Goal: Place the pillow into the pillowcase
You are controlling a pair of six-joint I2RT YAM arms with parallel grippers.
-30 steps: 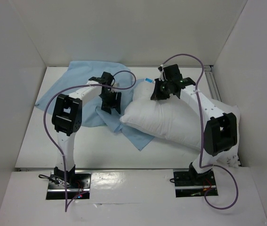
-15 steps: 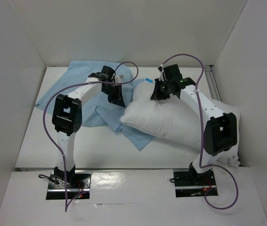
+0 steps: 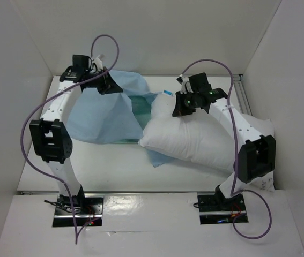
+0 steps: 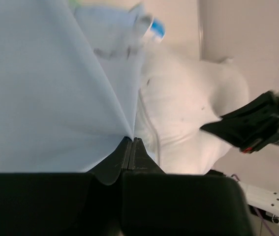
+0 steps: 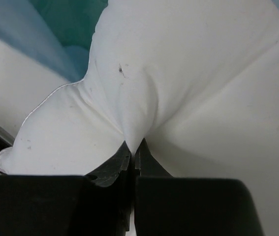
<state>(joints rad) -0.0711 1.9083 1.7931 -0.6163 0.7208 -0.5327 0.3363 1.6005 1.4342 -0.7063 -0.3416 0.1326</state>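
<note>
The white table (image 3: 87, 163) is boxed in by plain white walls (image 3: 141, 37) at 9, 12 and 3 o'clock. A bare strip runs along its 6 o'clock side, between the cloth and the near edge.

The pillow (image 3: 194, 142) fills the 3 o'clock half. It is plump, white and creased, and its far end is pressed against the 3 o'clock wall. A small blue label (image 3: 167, 92) sits at its 11 o'clock corner.

The pillowcase (image 3: 101, 115) is thin and limp. It covers the 9 to 12 o'clock part of the table, with the light blue face outward and a green inner face showing in the gap beside the pillow. One corner of it pokes out from under the pillow's 7 o'clock edge.

The left gripper (image 3: 109, 85) is raised near the 12 o'clock wall. Its jaws are clenched on a fold of the pillowcase, which hangs from them in a taut sheet, so the way to the 12 o'clock wall is short.

The right gripper (image 3: 181, 107) is at the pillow's 10 o'clock end. The wrist view shows its jaws pinched tight on a puckered ridge of the white fabric.

The two grippers are near each other, with the green opening between them. A purple cable (image 3: 210, 60) arcs above the right arm, and another loops over the left.
</note>
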